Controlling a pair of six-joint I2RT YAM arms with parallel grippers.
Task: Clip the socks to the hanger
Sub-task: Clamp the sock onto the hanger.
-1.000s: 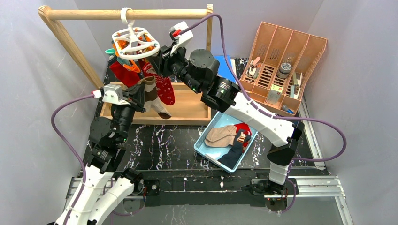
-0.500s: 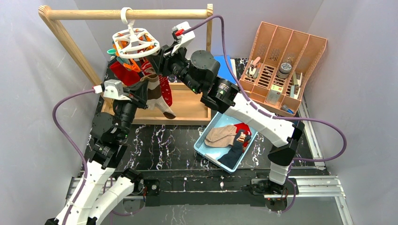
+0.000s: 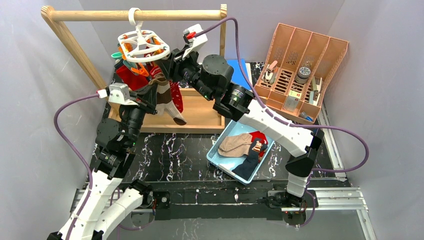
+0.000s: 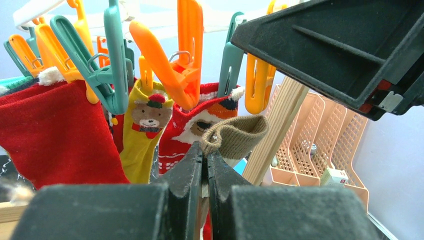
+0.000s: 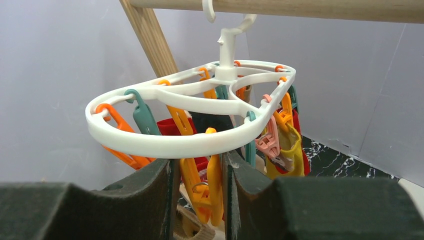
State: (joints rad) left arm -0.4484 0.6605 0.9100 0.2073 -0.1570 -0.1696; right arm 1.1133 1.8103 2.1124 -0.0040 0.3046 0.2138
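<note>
Seen from above, a pale blue tray (image 3: 215, 161) lies on the black marbled table (image 3: 175, 155) just beyond the arm bases, holding loose socks (image 3: 235, 145) in tan, red and navy. Farther in, the left gripper (image 4: 205, 150) is raised, its jaws pinched tight on the cuff of a tan sock (image 4: 237, 136). The rest of that sock hangs down over a shallow wooden base tray (image 3: 200, 117). Just behind the cuff hang a yellow sock (image 4: 145, 132) with a bear face and a red sock (image 4: 55, 130), each from a clip. Above them is the hanger (image 5: 165, 145), a white ring with orange and teal clips, hooked on a wooden rail (image 3: 135, 15). The right gripper (image 5: 200, 167) reaches in under the ring's near rim, its jaws partly closed on the two handles of an orange clip (image 5: 214, 192). At far right stands a peach slotted organizer (image 3: 305, 50); labels on the small boxes in it are too small to read.
</note>
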